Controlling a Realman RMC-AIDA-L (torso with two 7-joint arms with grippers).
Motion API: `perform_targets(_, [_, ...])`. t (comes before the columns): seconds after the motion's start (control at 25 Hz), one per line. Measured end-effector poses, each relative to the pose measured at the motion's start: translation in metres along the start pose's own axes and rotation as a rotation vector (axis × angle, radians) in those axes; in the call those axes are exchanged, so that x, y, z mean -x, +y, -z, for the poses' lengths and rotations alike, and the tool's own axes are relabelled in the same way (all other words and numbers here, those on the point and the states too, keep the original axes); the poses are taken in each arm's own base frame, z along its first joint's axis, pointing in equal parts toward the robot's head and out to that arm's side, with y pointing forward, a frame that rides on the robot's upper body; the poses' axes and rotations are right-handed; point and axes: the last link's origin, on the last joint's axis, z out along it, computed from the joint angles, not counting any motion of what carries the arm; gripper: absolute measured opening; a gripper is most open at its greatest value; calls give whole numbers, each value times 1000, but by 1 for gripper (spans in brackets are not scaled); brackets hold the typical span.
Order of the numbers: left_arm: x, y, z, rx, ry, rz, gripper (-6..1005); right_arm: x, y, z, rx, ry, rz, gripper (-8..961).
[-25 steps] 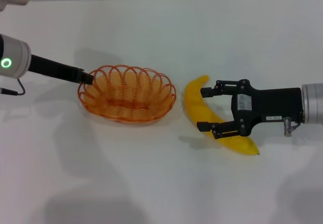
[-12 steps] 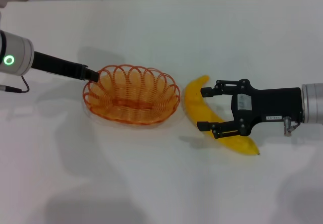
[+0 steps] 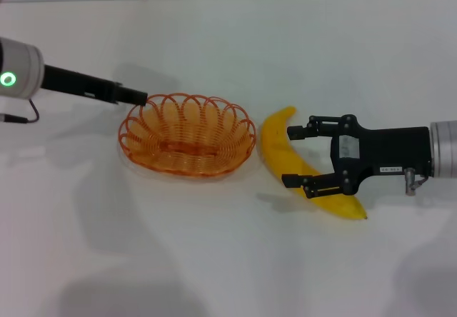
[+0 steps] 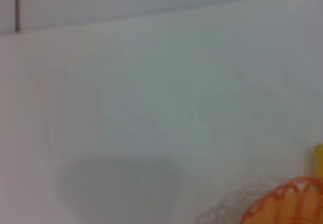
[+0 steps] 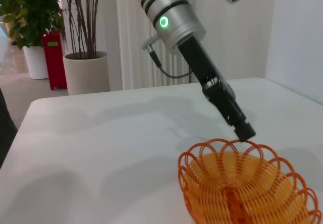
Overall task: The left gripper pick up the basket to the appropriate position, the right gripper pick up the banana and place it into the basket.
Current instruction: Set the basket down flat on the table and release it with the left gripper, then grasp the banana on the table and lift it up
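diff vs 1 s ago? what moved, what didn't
The left gripper, at the basket's rim, has dragged it toward the banana and slightly toward the robot, narrowing the gap between the two. I cannot tell whether its jaws are shut on the wire. The right gripper barely shifted: its jaws remain open, above the banana, which hasn't moved on the table.

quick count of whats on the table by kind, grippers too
basket: 1, orange wire
banana: 1, yellow
grippers: 2, the left gripper at the basket's rim, the right gripper open above the banana
total: 4
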Motion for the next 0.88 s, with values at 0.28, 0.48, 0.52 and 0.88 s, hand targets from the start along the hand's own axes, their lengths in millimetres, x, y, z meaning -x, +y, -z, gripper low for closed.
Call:
perform_targets(0.28, [6, 1, 20, -13, 68, -92, 489, -1, -1, 6, -30, -18, -8, 817])
perform_targets(0.48, [38, 8, 38, 20, 191, -154, 684, -1, -2, 9, -54, -39, -15, 817])
perform_targets(0.52, [44, 10, 41, 32, 215, -168, 716, -1, -2, 9, -60, -43, -17, 817])
perform_targets(0.88, [125, 24, 45, 122, 339, -324, 809, -8, 1, 18, -89, -46, -34, 816])
